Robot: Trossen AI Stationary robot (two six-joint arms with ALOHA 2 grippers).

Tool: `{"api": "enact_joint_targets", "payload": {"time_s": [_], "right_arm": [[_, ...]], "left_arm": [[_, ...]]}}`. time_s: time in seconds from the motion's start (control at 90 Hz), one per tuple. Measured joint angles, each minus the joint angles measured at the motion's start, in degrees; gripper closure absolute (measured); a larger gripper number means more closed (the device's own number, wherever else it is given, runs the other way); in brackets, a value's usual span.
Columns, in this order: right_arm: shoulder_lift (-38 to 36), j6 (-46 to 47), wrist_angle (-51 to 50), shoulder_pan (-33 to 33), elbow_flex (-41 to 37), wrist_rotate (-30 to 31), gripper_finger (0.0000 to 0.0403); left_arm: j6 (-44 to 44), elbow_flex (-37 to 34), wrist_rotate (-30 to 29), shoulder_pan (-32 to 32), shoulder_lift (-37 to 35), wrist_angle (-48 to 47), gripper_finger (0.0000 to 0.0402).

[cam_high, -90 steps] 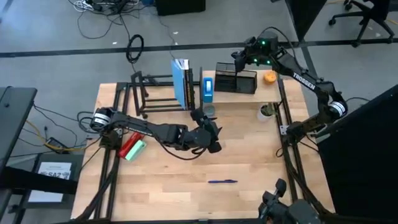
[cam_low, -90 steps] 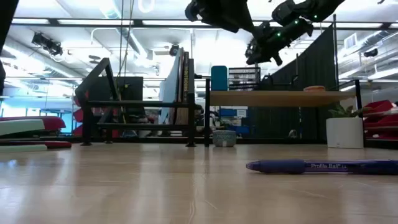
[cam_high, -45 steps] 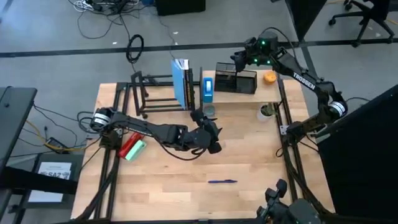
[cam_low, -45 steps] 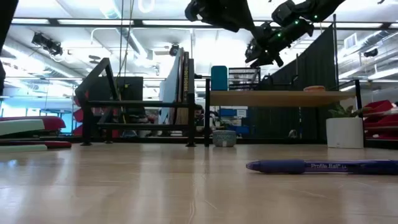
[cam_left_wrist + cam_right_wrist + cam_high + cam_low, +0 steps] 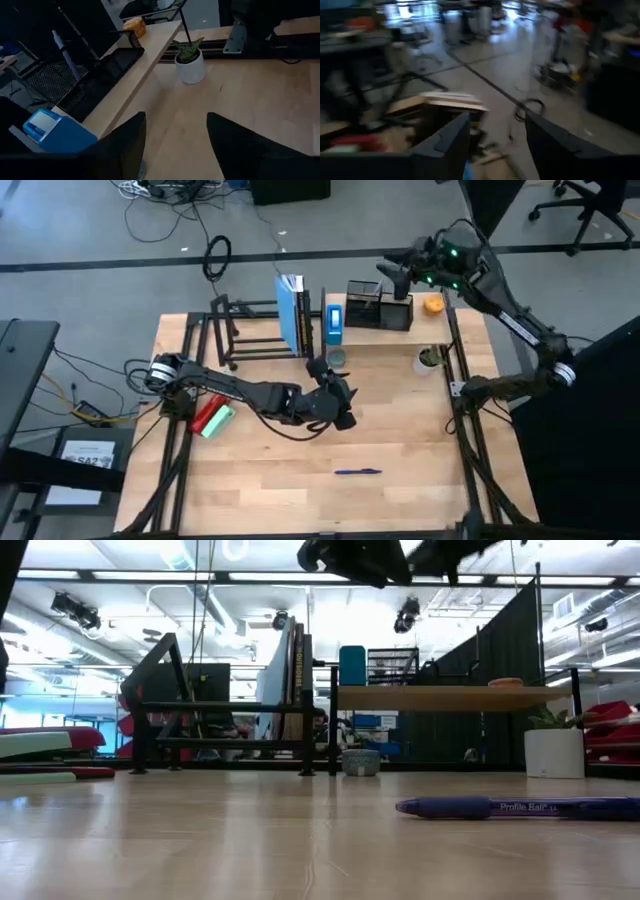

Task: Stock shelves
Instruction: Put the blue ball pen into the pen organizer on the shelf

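Hovered with spread, empty left end effector (image 5: 335, 395) mid-counter, light wood-board shelf with black metal uprights (image 5: 395, 335) just beyond, open black metal-tube rack (image 5: 240, 330) beside; right end effector (image 5: 392, 272), likewise spread, above shelf; seemingly between placements, needing another item fetched.

Overhead view obliquely down on table (image 5: 400, 430), low view level across it, both sharing blue pen (image 5: 500, 807), wrist views angled outward.

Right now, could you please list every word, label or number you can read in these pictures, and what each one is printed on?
"Profile Ball": on the blue pen lying on the table, low view; further letters too small to read.
Book spines in the black rack: lettering too blurred to read.
White label on the blue box: unreadable.
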Motion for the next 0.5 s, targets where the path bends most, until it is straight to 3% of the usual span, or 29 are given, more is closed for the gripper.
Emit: {"api": "enact_joint_targets", "payload": {"time_s": [0.078,0.267,0.378,0.5], "right_arm": [[-3.42,-2.58,-1.95,7.59,-1.28,-0.10,0.0243],[-10.54,-1.02,-3.13,27.04,-7.57,4.32,0.0243],[-13.31,2.51,-2.92,38.03,-13.42,12.18,0.0243],[-15.44,6.96,-0.20,49.29,-20.83,24.26,0.0243]], "left_arm": [[0.15,0.00,7.19,-0.12,0.00,-1.02,0.0211],[-3.99,0.00,35.34,-0.18,1.45,-6.73,0.0211],[-7.75,-0.02,47.79,-0.95,4.07,-6.98,0.0211],[-9.11,-0.02,53.28,-3.15,7.76,-3.78,0.0211]]}}
